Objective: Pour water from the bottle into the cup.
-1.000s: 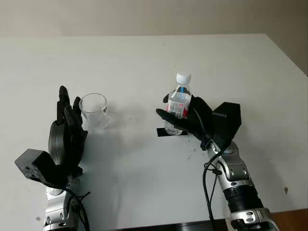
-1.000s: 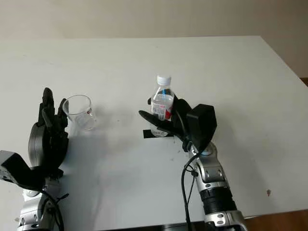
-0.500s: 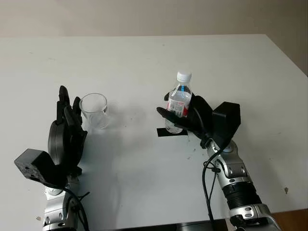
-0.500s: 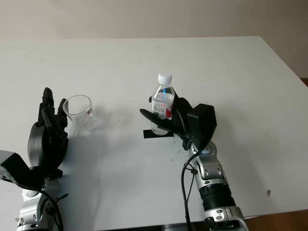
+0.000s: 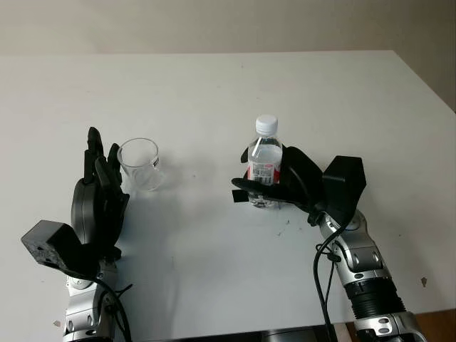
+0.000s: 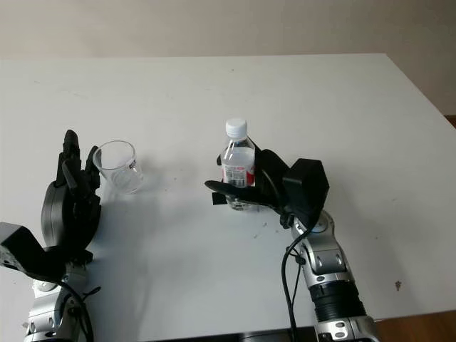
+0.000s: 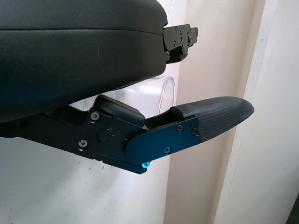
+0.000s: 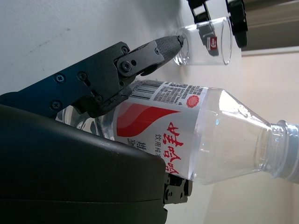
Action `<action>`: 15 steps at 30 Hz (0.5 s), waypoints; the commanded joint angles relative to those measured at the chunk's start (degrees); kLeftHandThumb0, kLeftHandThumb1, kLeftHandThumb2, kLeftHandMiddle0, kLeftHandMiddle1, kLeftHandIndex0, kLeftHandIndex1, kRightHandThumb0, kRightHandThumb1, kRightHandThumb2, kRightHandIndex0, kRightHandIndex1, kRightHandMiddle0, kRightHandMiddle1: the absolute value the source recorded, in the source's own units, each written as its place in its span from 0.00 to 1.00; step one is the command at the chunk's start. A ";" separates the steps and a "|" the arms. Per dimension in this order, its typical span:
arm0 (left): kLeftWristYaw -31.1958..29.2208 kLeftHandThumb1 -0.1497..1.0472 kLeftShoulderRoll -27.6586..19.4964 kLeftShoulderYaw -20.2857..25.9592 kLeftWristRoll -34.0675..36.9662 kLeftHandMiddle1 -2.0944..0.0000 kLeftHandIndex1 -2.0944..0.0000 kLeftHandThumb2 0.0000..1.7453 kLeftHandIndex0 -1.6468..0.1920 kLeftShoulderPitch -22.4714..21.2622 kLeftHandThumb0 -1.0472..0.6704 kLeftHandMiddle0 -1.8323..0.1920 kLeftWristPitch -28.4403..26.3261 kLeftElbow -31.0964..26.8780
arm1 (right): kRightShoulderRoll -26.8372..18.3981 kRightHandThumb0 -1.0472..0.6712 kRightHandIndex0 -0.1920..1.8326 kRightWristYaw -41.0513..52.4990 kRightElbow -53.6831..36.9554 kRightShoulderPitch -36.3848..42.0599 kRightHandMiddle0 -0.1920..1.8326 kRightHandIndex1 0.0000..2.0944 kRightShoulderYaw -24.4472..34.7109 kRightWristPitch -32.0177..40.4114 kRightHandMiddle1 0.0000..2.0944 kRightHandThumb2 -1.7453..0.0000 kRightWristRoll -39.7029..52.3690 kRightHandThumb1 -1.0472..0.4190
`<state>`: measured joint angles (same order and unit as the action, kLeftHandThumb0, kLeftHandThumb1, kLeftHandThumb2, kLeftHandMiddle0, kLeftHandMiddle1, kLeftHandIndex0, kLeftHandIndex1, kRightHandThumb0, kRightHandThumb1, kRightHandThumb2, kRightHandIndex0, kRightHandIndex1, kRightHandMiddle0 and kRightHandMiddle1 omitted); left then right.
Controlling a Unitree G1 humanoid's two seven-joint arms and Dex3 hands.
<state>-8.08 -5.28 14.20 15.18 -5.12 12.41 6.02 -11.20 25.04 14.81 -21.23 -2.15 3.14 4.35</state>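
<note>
Bottle (image 5: 265,165), capped white and carrying a red-and-white label, stands upright inside our right hand (image 5: 285,187), whose fingers (image 8: 140,56) wrap round its lower half; its base sits at the black tape mark (image 5: 238,196) on the white table (image 5: 214,85), though we cannot tell whether it touches the surface. Beyond the fingertips of that hand, well apart across the table, stands the clear cup (image 5: 140,164), upright. Our left hand (image 5: 98,196) is open and holds nothing, standing edge-up with the cup just beside its fingers (image 7: 210,116), close but not gripped. We see the cup's rim past the thumb.
</note>
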 commanded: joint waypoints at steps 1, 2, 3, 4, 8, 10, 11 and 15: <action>-0.17 1.00 -0.30 0.18 0.03 0.85 1.00 0.44 0.96 0.35 0.10 1.00 0.13 -0.38 | -0.93 0.36 0.03 -0.59 1.25 0.68 0.01 0.99 0.01 -1.13 0.97 0.97 -0.89 0.05; -0.14 1.00 -0.28 0.18 0.06 0.85 1.00 0.43 0.96 0.38 0.10 1.00 0.05 -0.43 | -1.03 0.35 0.01 -0.90 2.35 0.60 0.00 0.96 -0.01 -1.85 0.94 0.97 -1.41 0.05; -0.07 1.00 -0.22 0.19 0.04 0.85 1.00 0.43 0.96 0.38 0.10 1.00 0.07 -0.46 | -1.25 0.35 0.01 -1.27 3.36 0.54 0.00 0.91 -0.15 -2.42 0.89 0.97 -2.15 0.06; -0.12 1.00 -0.25 0.22 0.08 0.85 1.00 0.43 0.96 0.36 0.10 1.00 0.13 -0.35 | -1.46 0.32 0.00 -1.66 4.47 0.47 0.00 0.80 -0.27 -3.15 0.78 0.97 -2.90 0.07; -0.52 1.00 -0.49 0.30 0.06 0.85 1.00 0.43 0.96 0.31 0.10 1.00 0.41 -0.12 | -1.92 0.27 0.03 -2.81 8.37 0.27 0.03 0.44 -0.40 -5.48 0.45 0.97 -4.78 0.08; -0.70 1.00 -0.64 0.26 -0.06 0.85 1.00 0.43 0.96 0.28 0.10 1.00 0.36 -0.14 | -1.86 0.25 0.08 -3.50 10.36 0.19 0.07 0.27 -0.33 -6.90 0.30 0.97 -5.28 0.08; -0.66 1.00 -0.60 0.29 -0.02 0.85 1.00 0.44 0.96 0.24 0.10 1.00 0.23 -0.19 | -1.64 0.24 0.10 -4.14 11.55 0.22 0.09 0.16 -0.14 -7.88 0.21 0.97 -5.38 0.08; -0.62 1.00 -0.54 0.44 0.10 0.85 1.00 0.43 0.96 0.12 0.10 1.00 0.09 -0.07 | -1.24 0.21 0.04 -4.80 15.58 -0.10 0.05 0.03 0.40 -11.31 0.09 0.97 -4.73 0.09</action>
<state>-8.45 -5.34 14.50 15.22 -5.11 12.41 6.10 -12.03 20.77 27.36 -22.61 -2.30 -8.20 -0.04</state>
